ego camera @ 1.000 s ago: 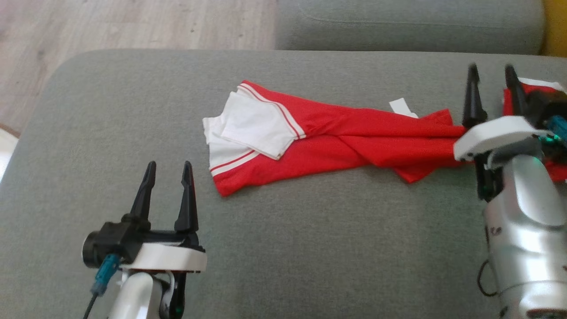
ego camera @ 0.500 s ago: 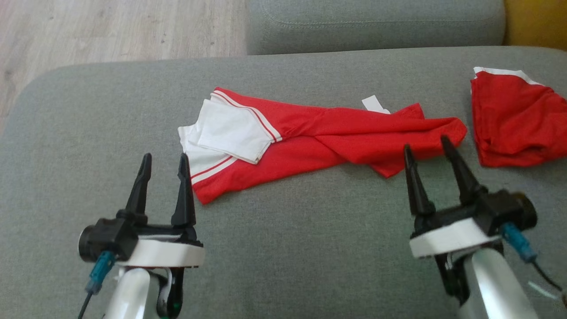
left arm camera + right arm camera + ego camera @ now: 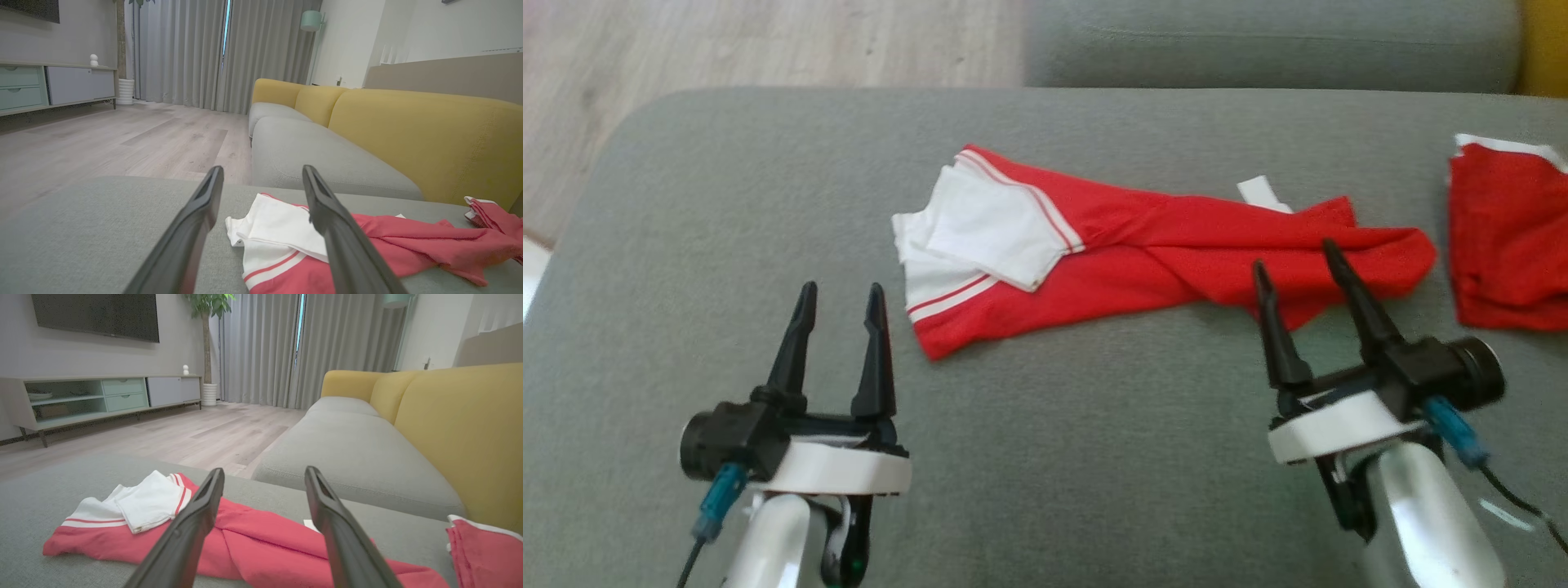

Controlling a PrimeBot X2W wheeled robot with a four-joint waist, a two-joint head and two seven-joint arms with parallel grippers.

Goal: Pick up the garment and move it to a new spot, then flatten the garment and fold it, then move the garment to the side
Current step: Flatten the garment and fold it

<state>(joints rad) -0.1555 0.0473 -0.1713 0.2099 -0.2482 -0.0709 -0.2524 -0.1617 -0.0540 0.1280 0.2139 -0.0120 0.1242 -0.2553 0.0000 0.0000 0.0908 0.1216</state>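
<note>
Garment (image 3: pixel 1143 253) lies twisted and bunched across the middle of the cushion (image 3: pixel 1054 457). We see the left tool (image 3: pixel 841 287) over the cushion's near left and the right tool (image 3: pixel 1294 255) over its near right — both spread wide, holding nothing. A pinch may catch only one layer and lift it still twisted; the red cloth (image 3: pixel 1503 237) at the cushion's right end could get snagged.

A grey-cushioned sofa (image 3: pixel 359 457) with yellow backs runs along the right of the right wrist view. Pale wood floor (image 3: pixel 212 433) stretches at centre to grey curtains (image 3: pixel 261 347), daylight showing at their gap. At upper left, a dark TV (image 3: pixel 96 314) hangs above a long cabinet (image 3: pixel 102 396), a potted plant (image 3: pixel 208 301) beside it.
</note>
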